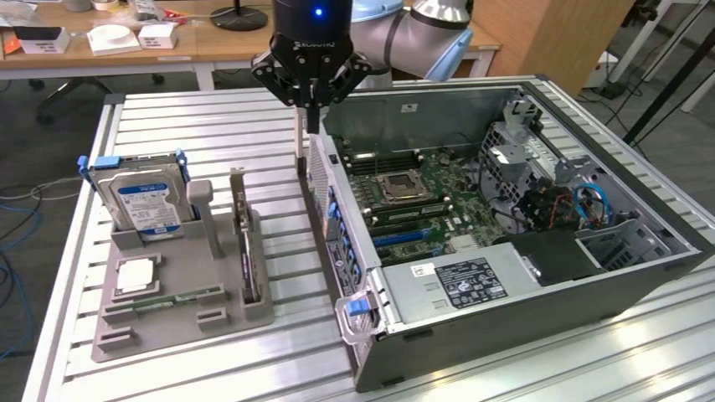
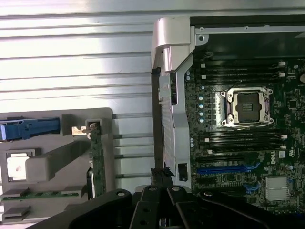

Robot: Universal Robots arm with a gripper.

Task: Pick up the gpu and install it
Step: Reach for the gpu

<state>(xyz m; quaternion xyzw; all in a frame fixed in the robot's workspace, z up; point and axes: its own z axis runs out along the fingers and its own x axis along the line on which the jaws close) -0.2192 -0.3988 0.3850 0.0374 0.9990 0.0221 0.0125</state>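
A silvery, ribbed aluminium table [image 1: 213, 126] carries a grey moulded plastic parts holder [image 1: 156, 335] towards the exterior view's left and, just beside it, a large open dark grey metal computer case [image 1: 537, 322].

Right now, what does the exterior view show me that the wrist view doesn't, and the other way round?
Exterior view: the power supply, blue cables and the desk behind. Wrist view: a straight-down look at the gpu's greenish top edge. Both: the gpu standing in the grey holder, the CPU socket and the gripper by the case wall.
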